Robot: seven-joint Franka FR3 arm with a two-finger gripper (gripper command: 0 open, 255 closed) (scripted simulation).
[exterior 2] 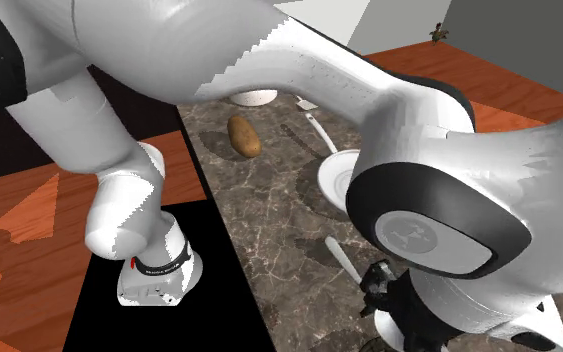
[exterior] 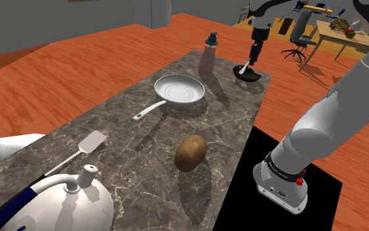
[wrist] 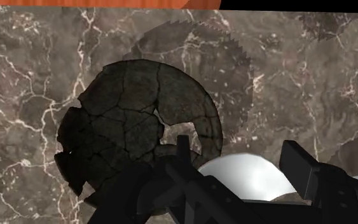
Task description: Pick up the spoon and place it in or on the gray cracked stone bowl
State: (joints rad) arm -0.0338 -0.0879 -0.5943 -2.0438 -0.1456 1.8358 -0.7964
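Shoulder view, and the gripper (exterior: 252, 59) is out at the far end of the marble table (exterior: 143, 141), clamped on the white spoon (exterior: 243, 69). The spoon hangs right over the dark bowl (exterior: 252, 79). Its lower end sits at the bowl's rim or just inside, and it is too small here to tell whether the two touch. A bottle (exterior: 210, 44) stands to the bowl's left in this view. Coming nearer there is a grey pan (exterior: 179, 90) with its handle pointing to the near left. A potato (exterior: 191, 153) sits toward the right edge and a spatula (exterior: 86, 146) toward the left. A white kettle (exterior: 71, 200) is cut off by the bottom edge.

Over to the wrist view: the bowl (wrist: 139, 127) lies on the marble just beyond the gripper (wrist: 238, 153), cracked all over, with a jagged, chipped rim on one side. The spoon's rounded white part (wrist: 247, 178) sits between the two black fingers (wrist: 304, 168). Its lower half is hidden by the hand.

In the second exterior view the arm's big white links stand in front of the table's end. The gripper (exterior 2: 377, 285) peeks out under the large joint, and the spoon (exterior 2: 342, 258) sticks out from it, up and to the left. The arm covers the spot beneath it. Farther off lie the potato (exterior 2: 244, 136) and the pan (exterior 2: 334, 175), which is partly behind the arm.
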